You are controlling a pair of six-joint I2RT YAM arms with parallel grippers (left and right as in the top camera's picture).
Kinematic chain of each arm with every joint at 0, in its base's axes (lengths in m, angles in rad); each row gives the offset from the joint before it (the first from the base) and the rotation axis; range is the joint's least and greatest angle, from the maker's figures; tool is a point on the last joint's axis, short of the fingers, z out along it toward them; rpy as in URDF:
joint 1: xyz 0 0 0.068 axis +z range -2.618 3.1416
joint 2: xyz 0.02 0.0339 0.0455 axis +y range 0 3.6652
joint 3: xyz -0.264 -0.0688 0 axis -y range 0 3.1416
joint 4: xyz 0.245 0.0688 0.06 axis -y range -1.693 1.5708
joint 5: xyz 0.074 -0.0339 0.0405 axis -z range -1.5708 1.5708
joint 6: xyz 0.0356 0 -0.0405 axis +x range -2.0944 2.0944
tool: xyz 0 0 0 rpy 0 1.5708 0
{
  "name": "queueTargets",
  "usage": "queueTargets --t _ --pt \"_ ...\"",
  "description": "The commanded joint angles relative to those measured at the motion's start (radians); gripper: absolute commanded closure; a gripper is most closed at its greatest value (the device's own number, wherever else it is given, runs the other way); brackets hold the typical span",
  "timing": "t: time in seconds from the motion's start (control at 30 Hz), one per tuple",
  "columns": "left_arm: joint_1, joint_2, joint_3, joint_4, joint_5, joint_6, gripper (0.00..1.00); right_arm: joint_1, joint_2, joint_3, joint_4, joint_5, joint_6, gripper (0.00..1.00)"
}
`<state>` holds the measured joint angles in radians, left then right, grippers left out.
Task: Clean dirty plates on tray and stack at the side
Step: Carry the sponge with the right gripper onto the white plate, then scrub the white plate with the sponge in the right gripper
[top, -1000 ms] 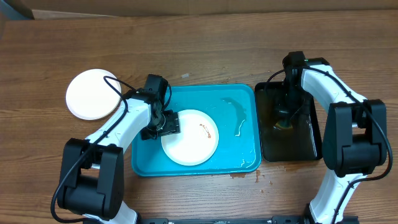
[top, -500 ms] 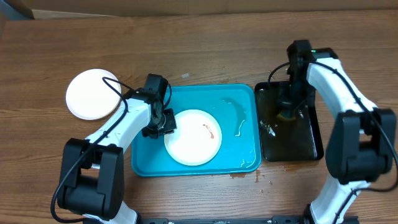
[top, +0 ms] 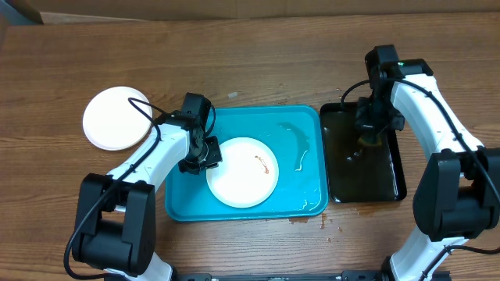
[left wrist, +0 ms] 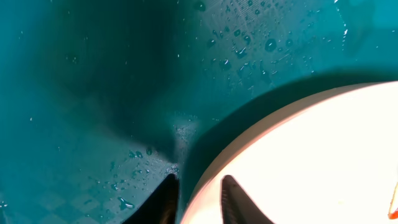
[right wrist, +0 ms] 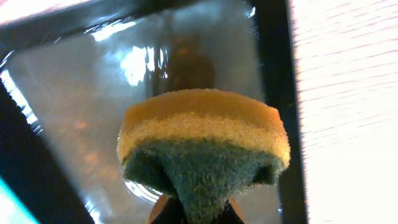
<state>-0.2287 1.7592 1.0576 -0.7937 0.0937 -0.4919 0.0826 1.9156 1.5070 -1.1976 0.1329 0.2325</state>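
The left claw (top: 205, 154) is closing on the rim of a plate (top: 244, 178), which lies just to its right in the tray (top: 308, 187) (an orange smear (top: 264, 163) marks it). A second plate (top: 116, 117) sits on the table (top: 250, 62), well off to the claw's left. The right claw (top: 367, 137) pinches a sponge (right wrist: 205, 149) directly below it, above the black tray (top: 367, 178).

A robot lab bench staged for dishwashing: a white left arm (top: 144, 164) and right arm (top: 426, 105) at a bare wooden table (top: 258, 70), a plate's rim between the closing left jaws over a wet blue tray (top: 312, 183), a sponge (right wrist: 205, 143) in the right jaws above a wet black tray (top: 375, 176).
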Motion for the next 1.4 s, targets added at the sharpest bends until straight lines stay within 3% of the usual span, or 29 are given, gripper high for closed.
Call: queueTargets --t 0.0,0.23,0.47,0.67,1.03,1.37 --pt "-0.002 0.003 -0.008 0.01 0.008 -0.01 0.8 0.028 -0.019 0.024 0.009 -0.132 -0.06 0.96" --pt "-0.002 0.003 -0.008 0.019 0.01 -0.01 0.89 0.219 -0.019 0.077 0.065 -0.246 -0.133 0.96" --pt "-0.002 0.003 -0.008 0.024 0.01 -0.01 0.89 0.492 -0.013 0.083 0.16 -0.053 -0.134 0.96" --pt "-0.002 0.003 -0.008 0.023 0.011 -0.009 0.89 0.631 0.041 0.066 0.216 0.115 -0.156 0.96" --pt "-0.002 0.003 -0.008 0.015 0.011 -0.009 0.91 0.666 0.198 0.057 0.261 0.182 -0.155 0.96" --pt "-0.002 0.003 -0.008 0.013 0.011 -0.009 0.95 0.666 0.242 0.057 0.266 -0.032 -0.154 0.96"
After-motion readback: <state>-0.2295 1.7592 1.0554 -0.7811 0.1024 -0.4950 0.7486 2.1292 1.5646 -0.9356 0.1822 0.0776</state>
